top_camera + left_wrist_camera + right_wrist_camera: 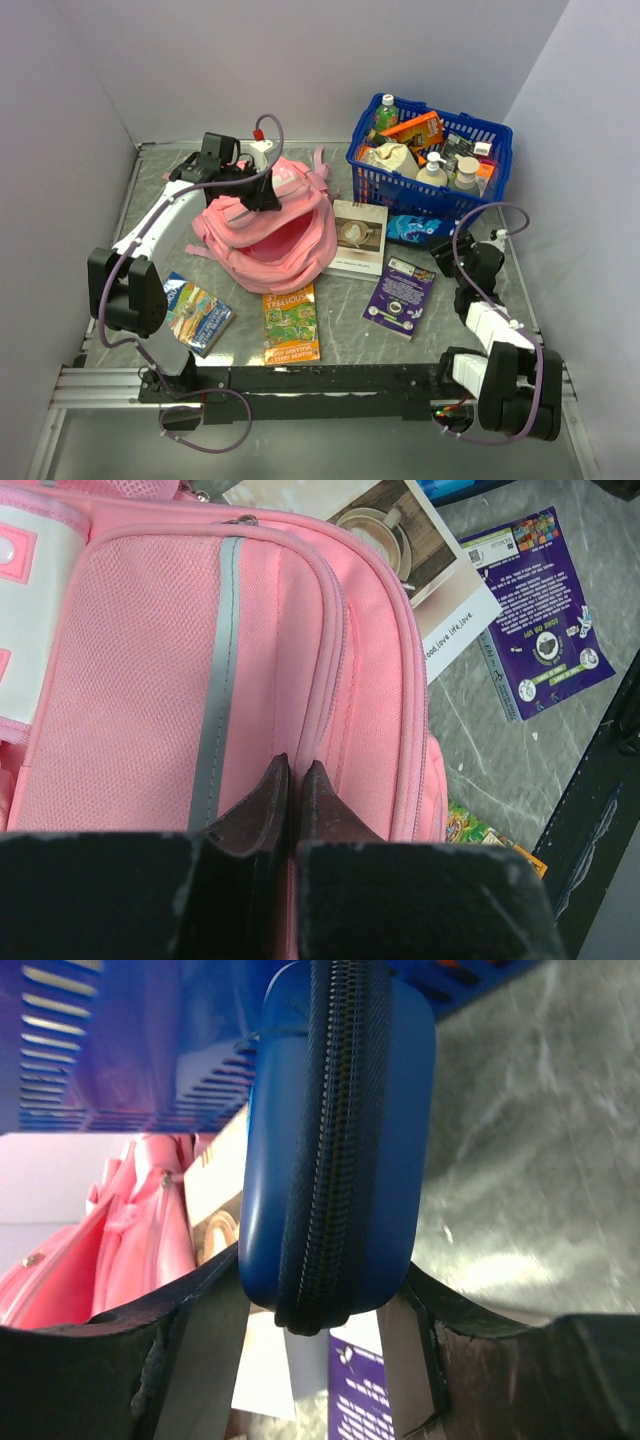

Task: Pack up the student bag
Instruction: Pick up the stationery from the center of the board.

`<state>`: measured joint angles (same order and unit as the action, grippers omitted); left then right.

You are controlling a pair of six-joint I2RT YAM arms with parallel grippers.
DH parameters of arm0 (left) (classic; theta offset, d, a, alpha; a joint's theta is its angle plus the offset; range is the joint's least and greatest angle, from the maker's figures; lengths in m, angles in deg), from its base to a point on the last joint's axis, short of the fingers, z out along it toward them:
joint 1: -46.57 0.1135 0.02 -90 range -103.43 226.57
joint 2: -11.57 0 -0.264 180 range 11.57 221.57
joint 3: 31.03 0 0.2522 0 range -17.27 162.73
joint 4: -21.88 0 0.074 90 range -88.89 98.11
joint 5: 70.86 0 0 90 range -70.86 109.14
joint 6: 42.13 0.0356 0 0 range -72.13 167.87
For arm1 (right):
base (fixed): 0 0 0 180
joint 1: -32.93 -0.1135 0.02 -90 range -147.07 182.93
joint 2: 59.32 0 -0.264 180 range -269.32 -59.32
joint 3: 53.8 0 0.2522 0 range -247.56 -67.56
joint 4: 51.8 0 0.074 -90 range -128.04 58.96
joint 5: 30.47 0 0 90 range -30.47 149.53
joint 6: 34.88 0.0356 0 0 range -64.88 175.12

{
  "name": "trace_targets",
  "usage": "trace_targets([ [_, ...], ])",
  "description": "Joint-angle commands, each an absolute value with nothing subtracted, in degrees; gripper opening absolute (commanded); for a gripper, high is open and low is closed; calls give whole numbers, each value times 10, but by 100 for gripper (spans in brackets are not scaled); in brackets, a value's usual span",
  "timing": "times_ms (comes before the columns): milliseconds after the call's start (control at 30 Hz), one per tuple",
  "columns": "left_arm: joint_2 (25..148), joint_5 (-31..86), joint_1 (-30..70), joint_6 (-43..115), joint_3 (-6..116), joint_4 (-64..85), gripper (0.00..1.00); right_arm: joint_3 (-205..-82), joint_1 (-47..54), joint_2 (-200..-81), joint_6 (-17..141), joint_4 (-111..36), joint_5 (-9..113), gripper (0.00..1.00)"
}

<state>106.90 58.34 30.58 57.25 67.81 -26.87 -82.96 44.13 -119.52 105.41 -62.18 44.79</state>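
One soft pink student bag (270, 235) lies gaping, centre-left on your marbled grey table (345, 330).
Your left gripper (295, 770) is pressed together at the bag's mesh-panelled fabric, seemingly pinching a fold. Your right gripper (320, 1260) straddles one hard-shelled blue zipped case (340, 1110), its pads touching both sides. Four flat paperbacks lie around the bag: white paperback (357, 235), purple paperback (400, 295), orange paperback (291, 322), blue paperback (197, 313). One slatted blue plastic basket (498, 165) holds bottles.
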Motion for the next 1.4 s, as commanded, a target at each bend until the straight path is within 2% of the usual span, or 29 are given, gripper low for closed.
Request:
trace_targets([
  [0,1031,621,298,587,683,-230,1,-864,425,-1218,1050,-670,499,55],
  [367,1017,629,301,603,678,-255,1,-897,422,-1282,1071,-721,510,54],
  [500,1017,629,303,603,672,-255,1,-908,420,-1285,1065,-720,499,41],
  [700,1018,630,306,601,674,-250,1,-896,395,-1186,1034,-644,515,39],
  [1033,1019,632,314,596,674,-253,1,-896,351,-928,1004,-486,527,34],
  [1200,1011,635,315,588,678,-251,1,-883,329,-903,1070,-501,468,34],
  [1367,1010,647,315,571,693,-252,1,-902,205,-952,1082,-552,488,34],
])
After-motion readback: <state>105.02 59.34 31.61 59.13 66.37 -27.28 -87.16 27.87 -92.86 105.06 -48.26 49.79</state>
